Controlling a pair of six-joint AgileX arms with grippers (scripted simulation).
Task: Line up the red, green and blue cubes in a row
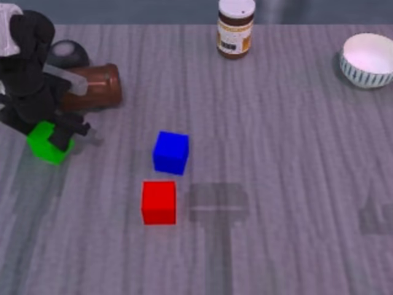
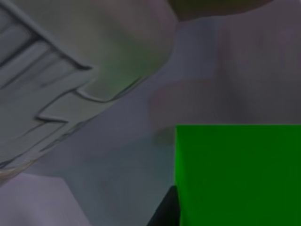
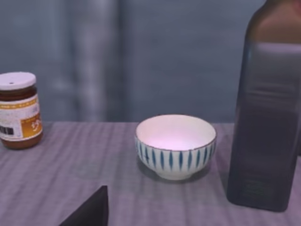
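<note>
Partly hidden green cube (image 1: 48, 142) under left end effector (image 1: 58, 136), fingers obscured

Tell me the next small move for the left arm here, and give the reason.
Probably carry the green cube rightward toward the blue cube and red cube. The left gripper sits over the green cube at the table's left side, seemingly gripping it, though its fingers are hard to read. Blue and red already lie close together mid-table, so green is the one out of line.
</note>
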